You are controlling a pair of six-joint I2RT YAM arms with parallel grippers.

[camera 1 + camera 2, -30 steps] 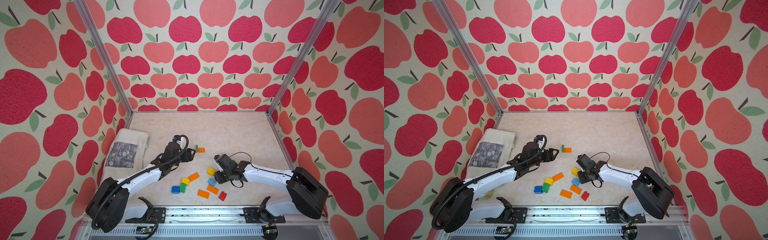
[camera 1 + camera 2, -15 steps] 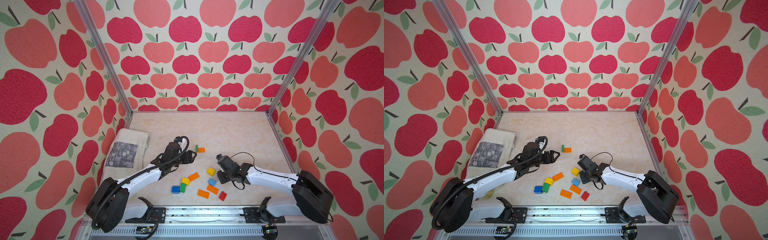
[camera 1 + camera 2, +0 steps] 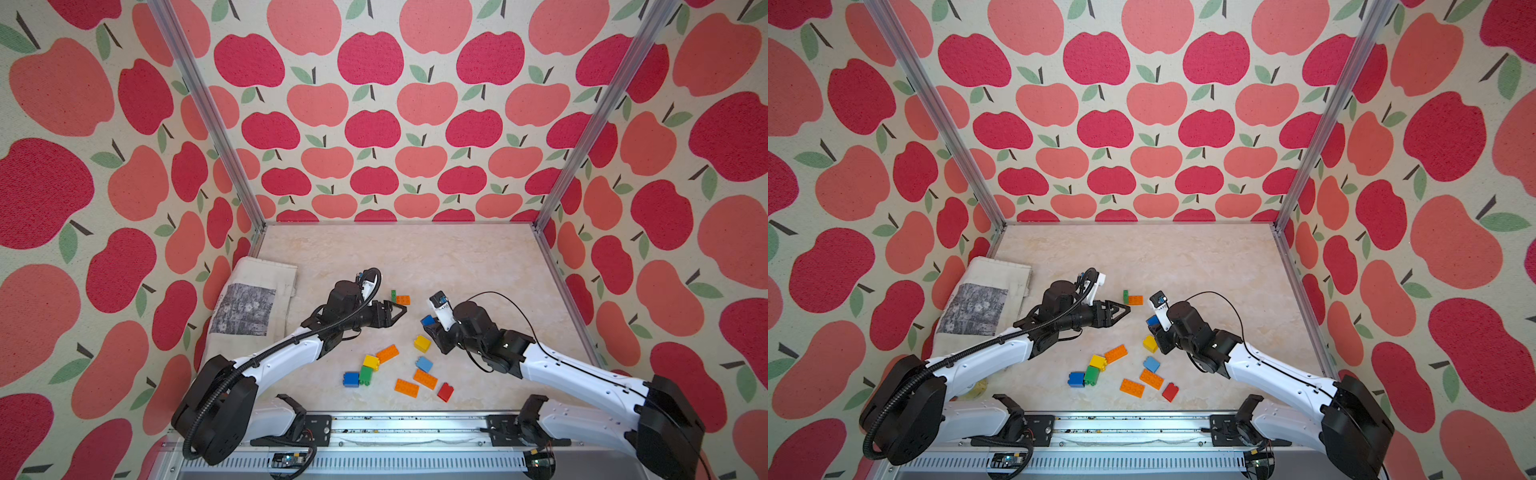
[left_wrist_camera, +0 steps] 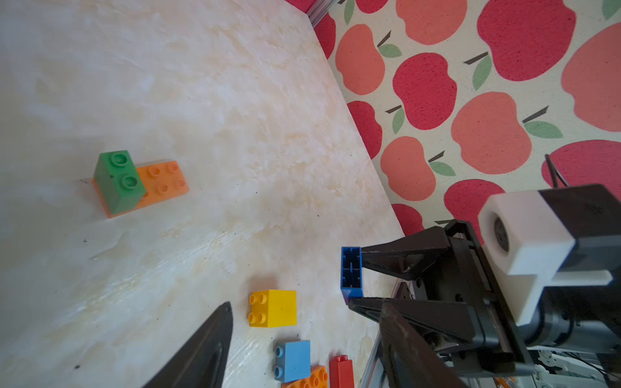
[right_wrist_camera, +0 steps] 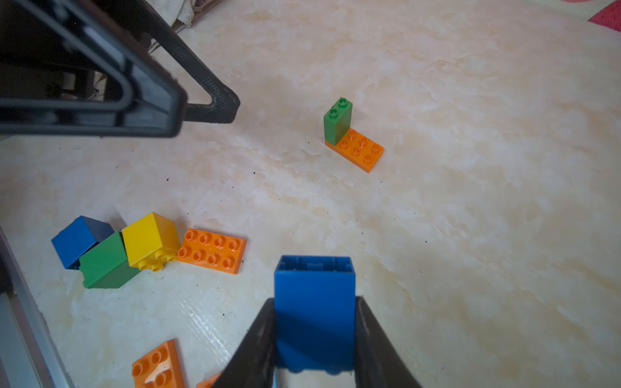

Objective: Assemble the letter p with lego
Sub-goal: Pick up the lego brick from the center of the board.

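We judge the blue lego brick (image 3: 427, 320), right of centre in a top view, light, rigid and slick; our right gripper (image 5: 314, 302) clamps its flat sides, while our left gripper (image 3: 397, 314) gapes empty.

The right gripper (image 5: 314, 300) pinches a blue brick (image 5: 315, 285) by its sides, hollow underside facing away. Beyond it on the marble floor (image 5: 470, 201), a green brick (image 5: 337, 121) stands on one end of an orange plate (image 5: 361, 151). Well apart from these, three bricks huddle together: dark blue (image 5: 79, 240), green (image 5: 107, 263) and yellow (image 5: 151, 240), with a second plate (image 5: 211, 250) just beside the yellow one. The left gripper (image 5: 205, 111) hangs off to one side of them, fingers parted.
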